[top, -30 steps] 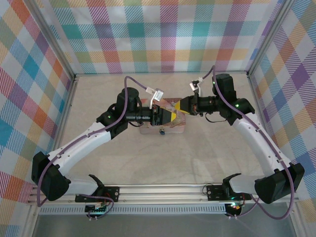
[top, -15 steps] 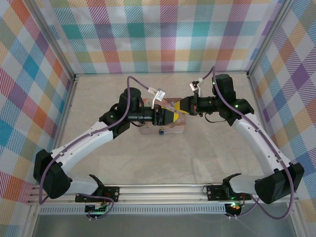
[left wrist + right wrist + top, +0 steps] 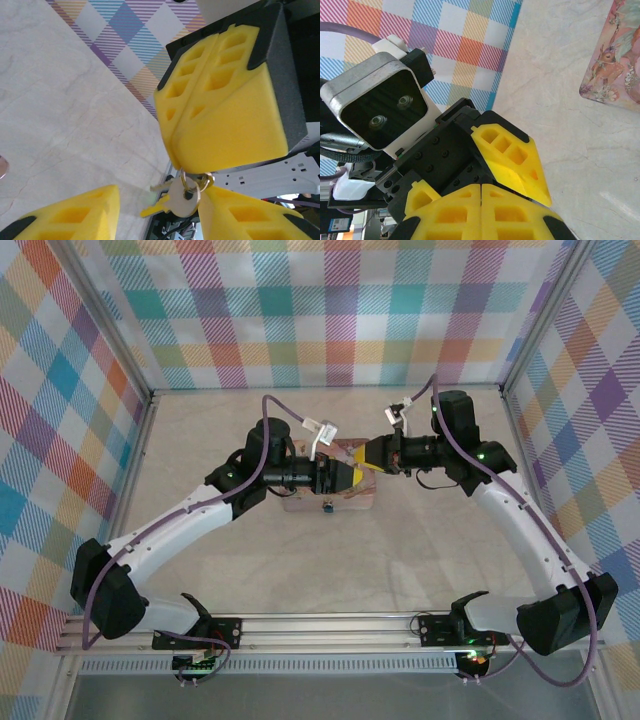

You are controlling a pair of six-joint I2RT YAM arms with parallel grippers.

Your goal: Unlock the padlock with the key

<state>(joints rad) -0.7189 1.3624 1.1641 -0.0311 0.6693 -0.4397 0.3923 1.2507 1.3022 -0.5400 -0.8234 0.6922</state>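
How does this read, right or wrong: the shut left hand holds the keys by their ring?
Wrong hand: it is the shut right hand that holds the keys by their ring, as the left wrist view shows.

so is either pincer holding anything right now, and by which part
The right pincer pinches the key by the ring on its head; it dangles below the tips. The left pincer stands open around it, gripping nothing.

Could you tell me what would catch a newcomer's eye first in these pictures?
The left arm and right arm meet nose to nose above the pink tin mid-table. In the left wrist view, the shut right gripper dangles the key inside the open left gripper.
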